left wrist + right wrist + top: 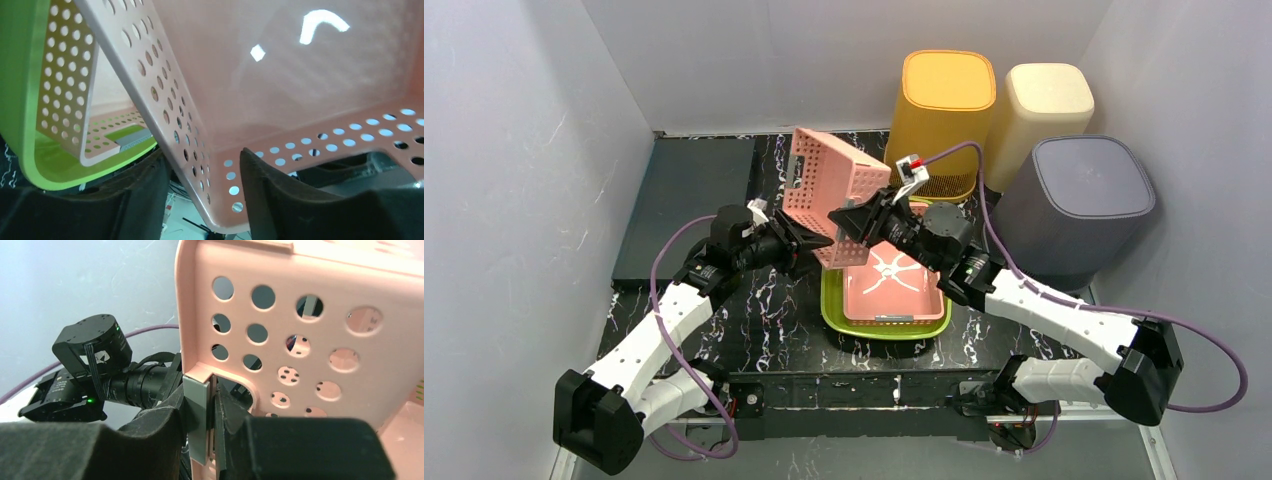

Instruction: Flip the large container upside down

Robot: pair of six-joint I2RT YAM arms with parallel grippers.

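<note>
Screening part of green tray point(884, 331), tilted pink basket point(834, 190) hangs aloft.
Left pincer point(202, 162) is open and right pincer point(212, 417) clamps its wall.

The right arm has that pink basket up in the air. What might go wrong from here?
The left end effector is open and the right end effector pinches only a thin wall of the pink basket, so it may slip or twist loose while turning. It hangs tilted over the green tray holding a second pink basket; a drop would likely hit them. The orange bin stands behind, within a possible swing.
</note>
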